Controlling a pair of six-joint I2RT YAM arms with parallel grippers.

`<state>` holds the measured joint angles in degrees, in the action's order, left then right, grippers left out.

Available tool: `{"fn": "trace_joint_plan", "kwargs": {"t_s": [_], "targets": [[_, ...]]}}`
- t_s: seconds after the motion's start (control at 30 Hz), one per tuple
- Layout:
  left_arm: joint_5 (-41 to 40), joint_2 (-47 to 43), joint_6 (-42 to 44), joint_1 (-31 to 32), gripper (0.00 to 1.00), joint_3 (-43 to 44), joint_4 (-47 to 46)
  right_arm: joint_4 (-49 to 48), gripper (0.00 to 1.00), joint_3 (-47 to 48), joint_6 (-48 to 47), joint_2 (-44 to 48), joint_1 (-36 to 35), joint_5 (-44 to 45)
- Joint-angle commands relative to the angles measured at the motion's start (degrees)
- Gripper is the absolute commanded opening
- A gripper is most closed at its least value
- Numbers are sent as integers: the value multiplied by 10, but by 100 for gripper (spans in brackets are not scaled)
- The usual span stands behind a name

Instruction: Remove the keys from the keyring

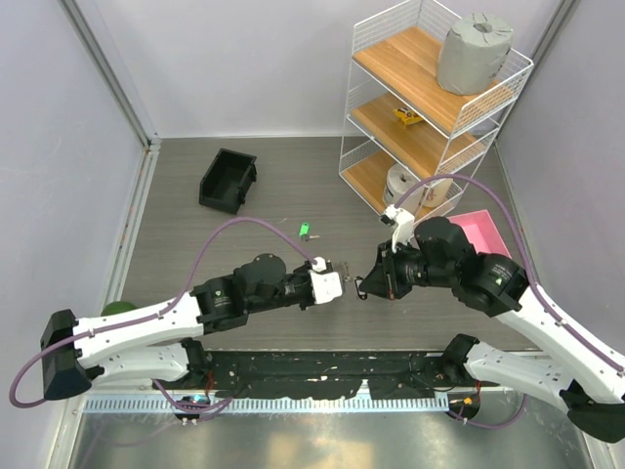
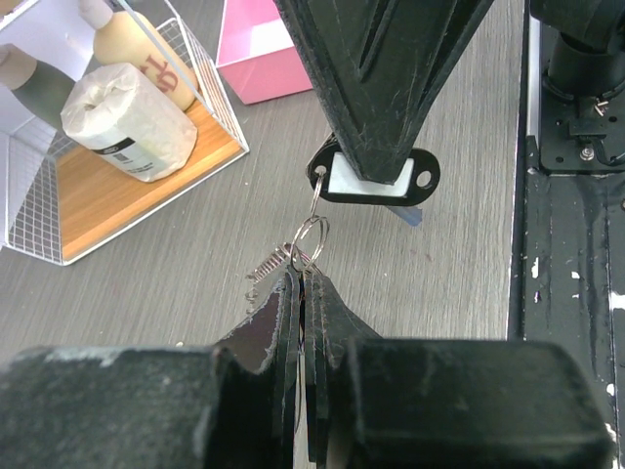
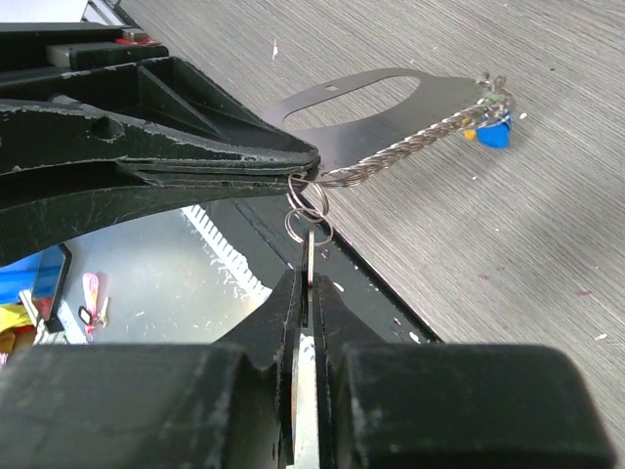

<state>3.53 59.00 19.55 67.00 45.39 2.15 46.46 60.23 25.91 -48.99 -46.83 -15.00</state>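
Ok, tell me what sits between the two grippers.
Small linked silver rings span the gap between the left gripper and the black tag in the right gripper, with a short chain attached. The left wrist view shows it best.

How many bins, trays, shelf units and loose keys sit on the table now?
Black bin: 1
Pink tray: 1
White wire shelf: 1
Loose green-tagged key: 1
Total: 4
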Motion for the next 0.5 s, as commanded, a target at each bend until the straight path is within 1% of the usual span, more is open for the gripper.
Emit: {"fn": "trace_joint_plan", "kwargs": {"t_s": [0.0,0.07,0.27,0.37,0.47], "targets": [[-30,-19,1,-7,0,-35,-68,-10,5,9,5,22,0,-23],[-24,-22,-5,-15,0,-48,-94,-11,5,1,6,28,0,-30],[64,-30,-13,-53,0,-96,-199,-29,5,-31,6,43,-1,-58],[115,-16,-28,-78,0,-87,-206,-37,5,-46,1,52,0,-66],[145,-3,-48,-93,0,-83,-227,-38,5,-52,-5,60,-1,-71]]}}
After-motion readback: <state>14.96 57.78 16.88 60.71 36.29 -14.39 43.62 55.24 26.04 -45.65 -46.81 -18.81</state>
